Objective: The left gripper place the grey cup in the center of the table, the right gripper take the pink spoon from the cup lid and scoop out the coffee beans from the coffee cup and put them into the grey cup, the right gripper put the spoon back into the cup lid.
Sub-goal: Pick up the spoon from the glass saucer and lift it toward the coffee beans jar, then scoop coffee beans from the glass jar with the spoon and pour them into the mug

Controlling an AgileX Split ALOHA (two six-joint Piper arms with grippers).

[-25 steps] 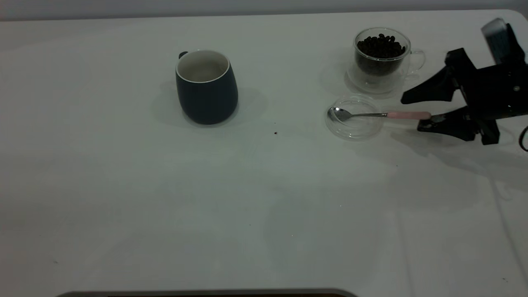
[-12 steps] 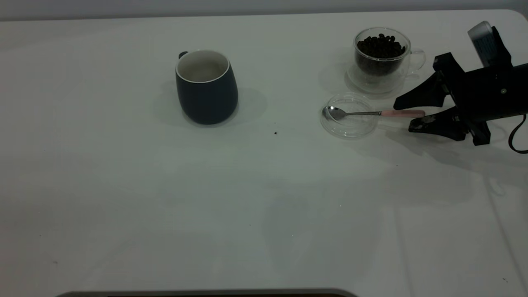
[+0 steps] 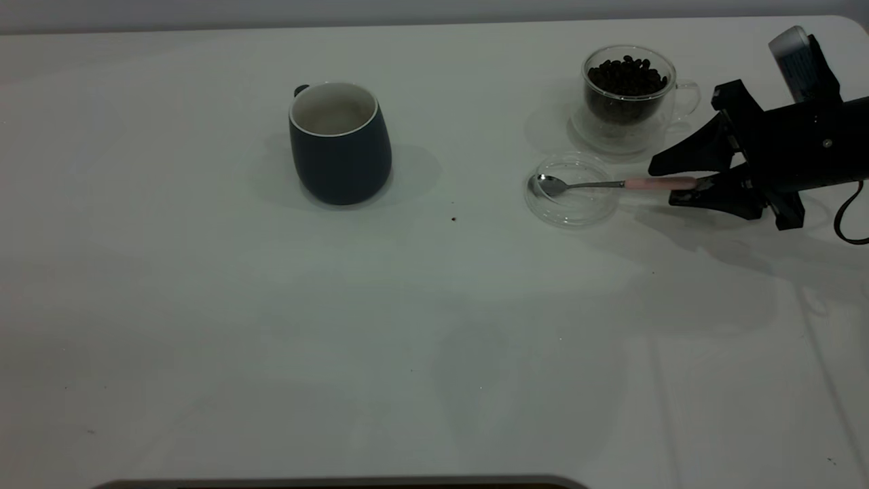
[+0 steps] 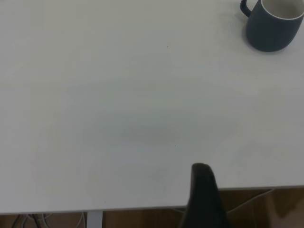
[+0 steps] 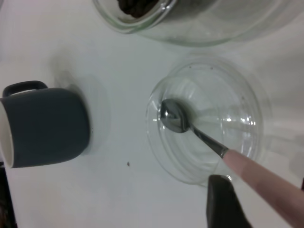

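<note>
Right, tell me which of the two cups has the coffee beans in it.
The clear glass coffee cup near the right gripper holds the coffee beans; the grey cup, farther left, shows only a white inside.

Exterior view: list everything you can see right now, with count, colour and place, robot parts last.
grey cup: one, dark blue-grey, white inside, upright left of table centre.
coffee cup: one, clear glass, far right.
coffee beans: one heap, dark brown, inside the coffee cup.
cup lid: one, clear, in front of the coffee cup.
pink spoon: one, metal bowl in the lid, pink handle pointing right.
table: one, white.
right gripper: black, fingers open around the spoon handle's end.
left gripper: out of view.
</note>
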